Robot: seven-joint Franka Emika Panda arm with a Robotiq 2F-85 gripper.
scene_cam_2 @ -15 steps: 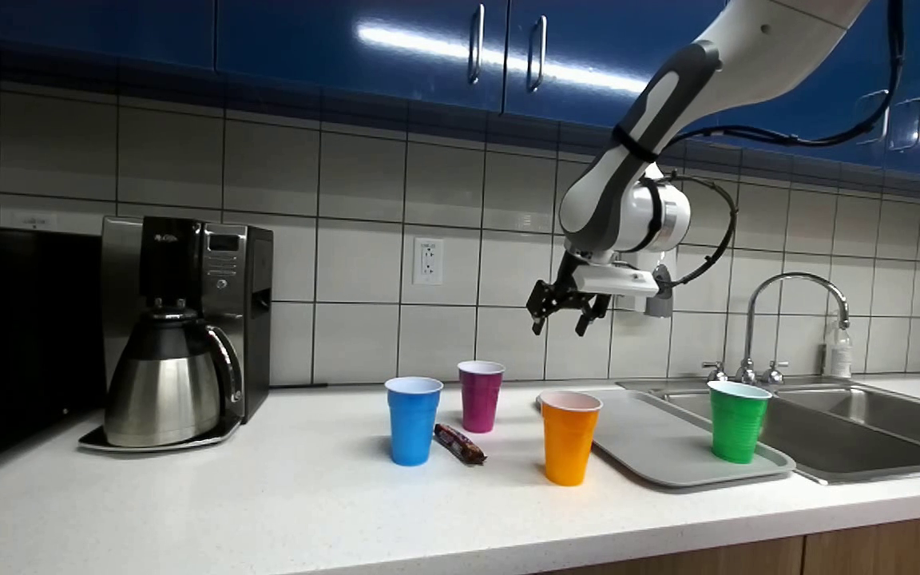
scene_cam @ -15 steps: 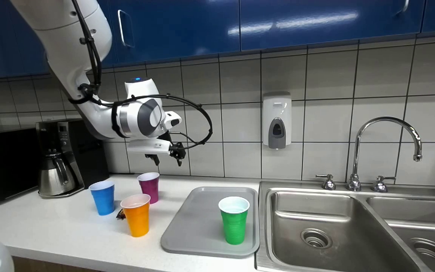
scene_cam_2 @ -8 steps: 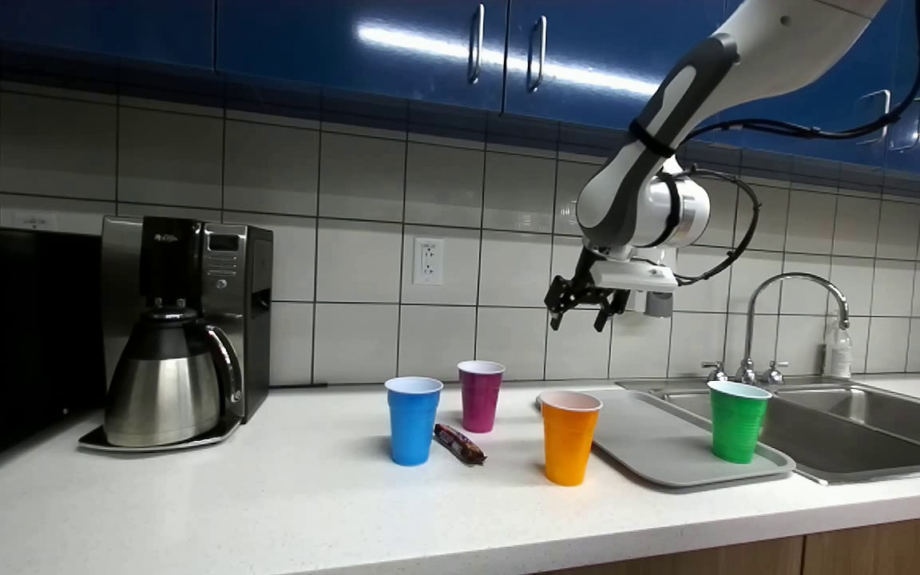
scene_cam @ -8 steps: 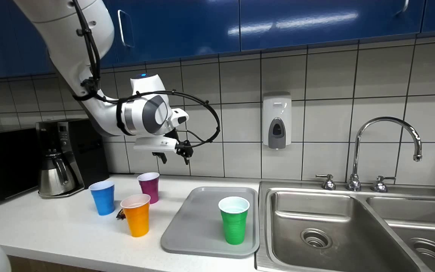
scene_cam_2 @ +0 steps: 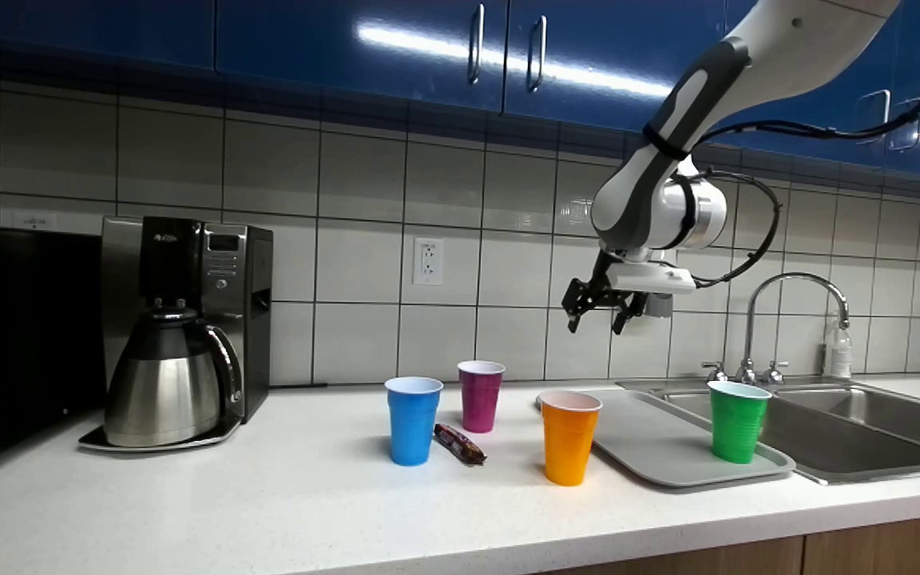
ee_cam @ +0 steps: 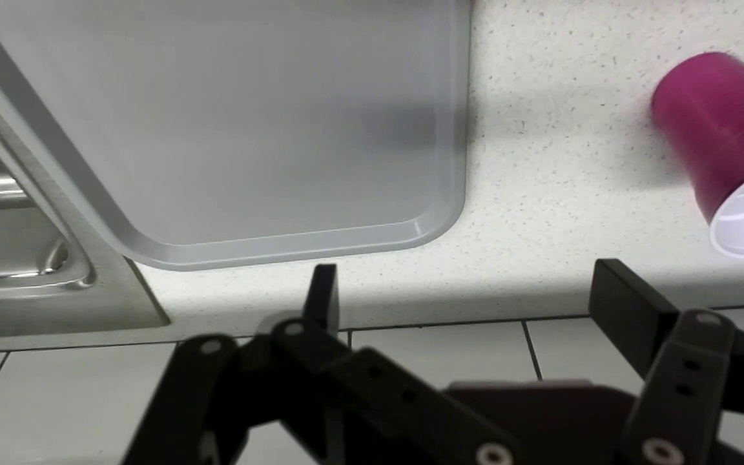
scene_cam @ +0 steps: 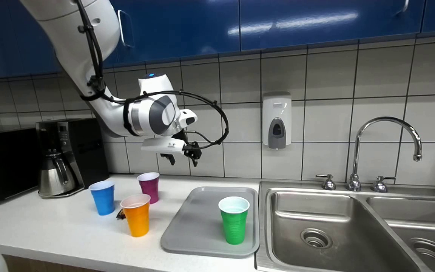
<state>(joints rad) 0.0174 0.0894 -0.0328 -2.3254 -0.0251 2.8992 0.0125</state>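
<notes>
1. Tray (ee_cam: 249, 129), gray, & purple cup (ee_cam: 714, 129) are the things nearest our jaws. In the wrist view we've got the tray across upper L & middle, the cup at the R edge; both exterior views show that cup upright on the counter (scene_cam_2: 292, 495), apart fr. the tray.

2. Gripper (scene_cam_2: 596, 328) hangs above the back of the counter, R of center in an exterior view; jaws spread wide, nothing btwn them, no contact we can see.

3. Step in hand, we judge: free positioning w/o load. To do it well, we'd go slow, carry the jaws above cup-rim ht., leave a gap to the tile wall (scene_cam_2: 508, 343) & square up before any descent. Cups look light, so they'd prob. tip if brushed.

4. Containers: we see only part of the purple cup's white inside; contents can't be told. Same for orange cup (scene_cam_2: 568, 447), lower middle of the frame, & blue cup (scene_cam_2: 412, 425), farther L, w/ wrapped bar (scene_cam_2: 460, 444) just beside it.

5. Tray bears green cup (scene_cam_2: 738, 425), upright, lower R of the frame; its bottom's hidden fr. us too.

6. Farther out: sink (scene_cam: 338, 223), lower R in an exterior view, drain (scene_cam: 316, 238) showing; carafe (scene_cam_2: 164, 399), lower L in an exterior view, sits in coffee maker (scene_cam_2: 224, 311), metal-walled, fill lvl unknown to us.
</notes>
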